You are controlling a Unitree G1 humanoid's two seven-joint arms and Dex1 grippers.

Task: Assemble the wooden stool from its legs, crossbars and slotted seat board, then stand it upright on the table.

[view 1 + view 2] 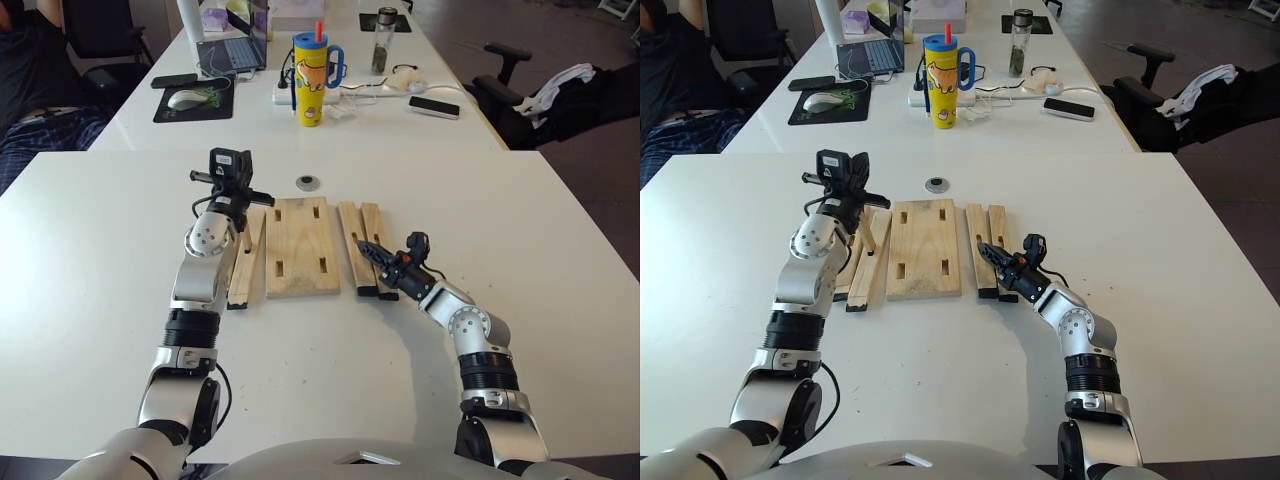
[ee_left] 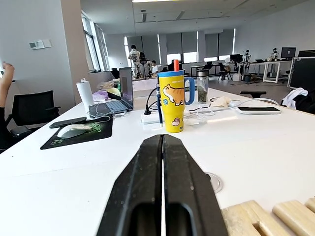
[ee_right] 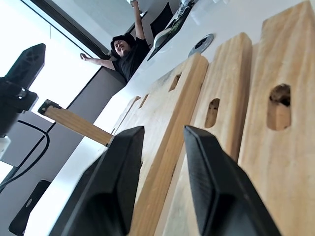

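Observation:
The slotted seat board (image 1: 302, 245) lies flat at the table's middle. Leg pieces (image 1: 243, 268) rest along its left side, and two more legs (image 1: 360, 235) lie along its right. My left gripper (image 1: 248, 200) hovers over the far end of the left legs. It is shut and empty. In the left wrist view its fingers (image 2: 147, 196) are pressed together. My right gripper (image 1: 368, 252) is open and low over the middle of the right legs (image 3: 221, 98), with a leg's edge between its fingers (image 3: 118, 167).
A round cable grommet (image 1: 307, 182) sits in the table just beyond the board. The table behind carries a yellow cup (image 1: 310, 80), a laptop (image 1: 232, 50), a mouse on a mat (image 1: 186, 98) and a phone (image 1: 434, 106). Bare tabletop lies to either side.

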